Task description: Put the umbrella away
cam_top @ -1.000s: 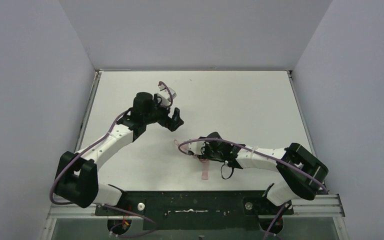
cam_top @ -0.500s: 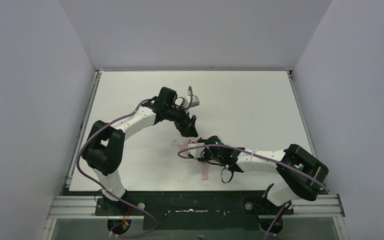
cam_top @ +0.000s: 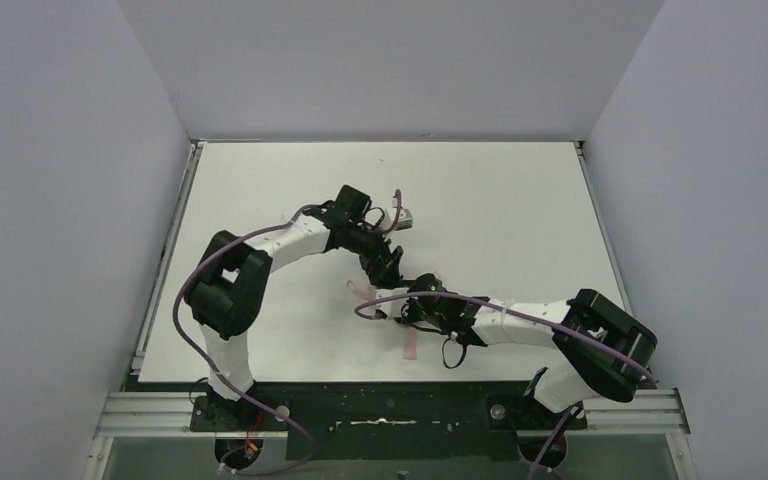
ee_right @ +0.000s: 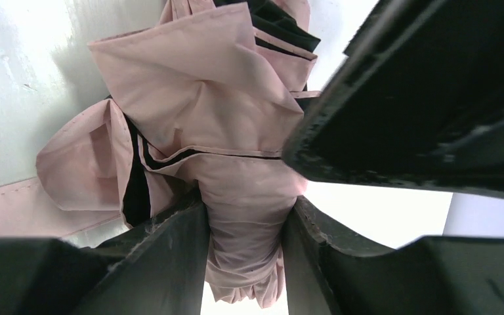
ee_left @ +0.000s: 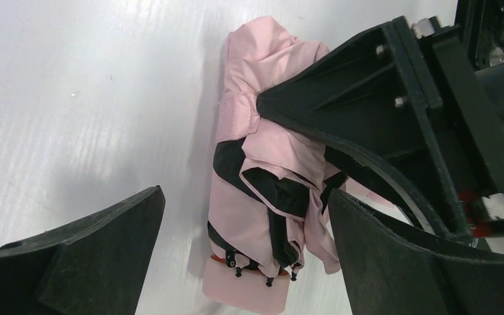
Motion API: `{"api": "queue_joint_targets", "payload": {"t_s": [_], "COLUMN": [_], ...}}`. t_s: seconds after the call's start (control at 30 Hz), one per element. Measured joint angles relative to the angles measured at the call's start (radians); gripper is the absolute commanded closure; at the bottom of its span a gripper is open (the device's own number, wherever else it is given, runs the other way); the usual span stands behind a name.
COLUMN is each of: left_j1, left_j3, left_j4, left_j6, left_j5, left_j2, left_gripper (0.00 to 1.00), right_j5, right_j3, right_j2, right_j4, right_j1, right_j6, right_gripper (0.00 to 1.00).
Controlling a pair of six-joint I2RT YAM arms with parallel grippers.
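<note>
Seen from above, a white table (cam_top: pixel 520 200) sits between pale grey walls, and both arms meet a little nearer than its middle. There lies the umbrella (cam_top: pixel 386 302), largely hidden under the grippers. A pink strap (cam_top: pixel 410 345) trails loose from it toward the near edge, and a second pink tab pokes out to the left. The left gripper (cam_top: pixel 386 268) reaches in from the far left and the right gripper (cam_top: pixel 417 306) comes in from the right. In the left wrist view, the left gripper's jaws stand wide apart, one on either side of the pale pink bundle and touching nothing. The umbrella lies collapsed on the table, its folds loose and rumpled with black showing between them, and black rib tips (ee_left: pixel 266 272) cluster at one end. A black finger of the other arm presses into the fabric from the right. In the right wrist view, the right gripper's narrow jaws pinch a thick fold of the pink canopy (ee_right: pixel 197 98), which billows out beyond them. The umbrella looks collapsed but not tidied. Gathering the folds and fastening the strap around them appear to remain. No brand, label or writing can be read in any view.
</note>
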Motion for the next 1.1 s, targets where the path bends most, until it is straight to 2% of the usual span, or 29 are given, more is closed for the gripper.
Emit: {"api": "queue_joint_targets", "payload": {"t_s": [0.23, 0.3, 0.53, 0.73, 0.8, 0.93, 1.1], "left_j1": [-0.019, -0.026, -0.032, -0.045, -0.047, -0.058, -0.086], "left_j3": [0.012, 0.014, 0.042, 0.06, 0.062, 0.059, 0.032], "left_j4": [-0.023, -0.035, -0.08, -0.122, -0.127, -0.132, -0.126], "left_j6": [0.034, 0.04, 0.057, 0.069, 0.076, 0.084, 0.085], "left_j5": [-0.003, 0.0, 0.013, 0.008, 0.0, -0.017, -0.065], "left_j2": [0.085, 0.103, 0.121, 0.125, 0.125, 0.115, 0.083], "left_gripper": [0.06, 0.08, 0.43, 0.63, 0.69, 0.79, 0.85], "right_j5": [0.003, 0.004, 0.006, 0.009, 0.011, 0.012, 0.003], "right_j3": [-0.001, -0.001, -0.002, -0.004, -0.006, -0.019, -0.035], "right_j2": [0.0, 0.0, 0.0, 0.0, 0.0, -0.019, -0.124], "right_j4": [0.0, -0.001, 0.001, 0.011, 0.014, 0.016, -0.07], "right_j1": [0.001, 0.004, 0.005, 0.005, 0.005, 0.006, 0.011], "right_j6": [-0.003, -0.003, -0.003, 0.004, 0.005, 0.014, 0.056], "right_gripper": [0.94, 0.94, 0.94, 0.89, 0.82, 0.57, 0.39]}}
